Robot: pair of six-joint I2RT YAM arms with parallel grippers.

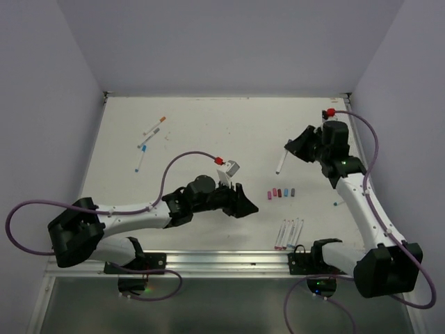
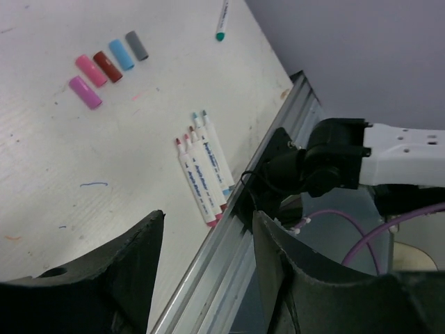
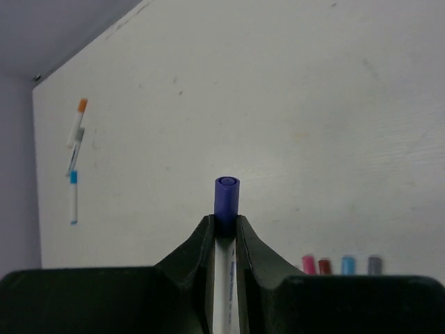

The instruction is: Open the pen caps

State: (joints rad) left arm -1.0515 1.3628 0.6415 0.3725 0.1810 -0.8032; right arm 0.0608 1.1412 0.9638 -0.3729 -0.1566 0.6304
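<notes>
Clamping capped pen [image 3: 224, 273], barrel mostly visible: right gripper [image 3: 224, 223] | left gripper [image 2: 208, 219] spread, seemingly empty

a white table [image 1: 208, 132] (scuffed with faint ink marks) sits boxed in by plain pale lavender walls [image 1: 229, 42].

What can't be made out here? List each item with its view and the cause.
Barrel of the held pen: right wrist view, the right end effector covers part; its purple cap sticks out and some white barrel shows between the fingers.
Teal-tipped pen: left wrist view, top edge cuts it off.
Print on the five uncapped pens: left wrist view, too small to read.
Far pens: top view, too small to tell whether they touch.
</notes>
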